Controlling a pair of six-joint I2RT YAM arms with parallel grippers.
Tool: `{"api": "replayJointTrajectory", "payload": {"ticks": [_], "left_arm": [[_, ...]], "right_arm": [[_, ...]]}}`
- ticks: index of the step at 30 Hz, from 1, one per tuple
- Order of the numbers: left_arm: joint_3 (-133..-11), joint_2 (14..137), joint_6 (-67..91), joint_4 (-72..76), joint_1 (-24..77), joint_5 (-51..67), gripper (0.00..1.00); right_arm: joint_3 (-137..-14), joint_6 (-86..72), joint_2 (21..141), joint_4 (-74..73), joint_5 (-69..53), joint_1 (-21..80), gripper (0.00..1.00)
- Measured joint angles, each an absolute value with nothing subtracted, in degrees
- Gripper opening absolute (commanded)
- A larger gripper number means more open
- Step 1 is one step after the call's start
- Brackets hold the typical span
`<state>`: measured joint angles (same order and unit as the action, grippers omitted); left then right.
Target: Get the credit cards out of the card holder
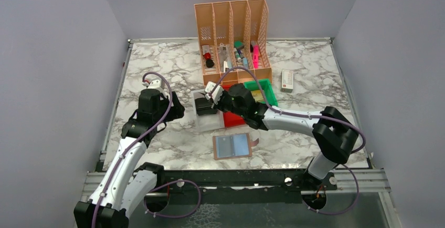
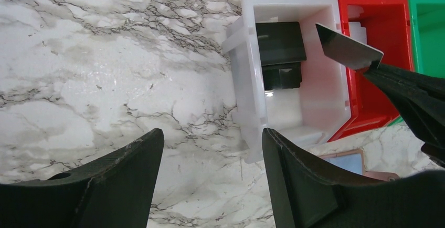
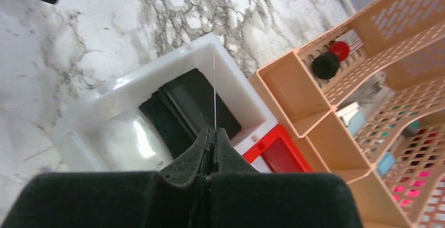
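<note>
Pressed together, the right pincer [image 3: 213,133] is clamped on a dark card [image 3: 214,81], held edge-on over the white bin [image 2: 244,81]. The left pincer [image 2: 212,136] is spread, empty. The holder [image 1: 232,146] is laid flat on the desk [image 1: 157,70].

Left arm [image 1: 123,154] bent at the elbow on the left side, left gripper [image 2: 210,144] aimed downward, fingers stood wide apart with nothing between them, right arm [image 1: 294,118] reached leftward toward the middle, right gripper [image 3: 214,133] pinched tight on a thin card [image 2: 343,47].
</note>
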<state>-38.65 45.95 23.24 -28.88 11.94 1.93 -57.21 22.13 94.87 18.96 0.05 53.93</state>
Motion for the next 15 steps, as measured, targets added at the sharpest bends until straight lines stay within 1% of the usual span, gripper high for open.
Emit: {"api": "replayJointTrajectory", "payload": {"ticks": [8, 15], "left_arm": [[-38.63, 45.8, 23.27, -28.88, 11.94, 1.98, 0.72], [-38.52, 45.8, 23.27, -28.86, 11.94, 2.02, 0.72]], "right_arm": [[-57.14, 35.81, 99.04, 22.24, 0.69, 54.59, 0.01], [-57.58, 43.29, 104.16, 21.98, 1.69, 55.57, 0.01]]}}
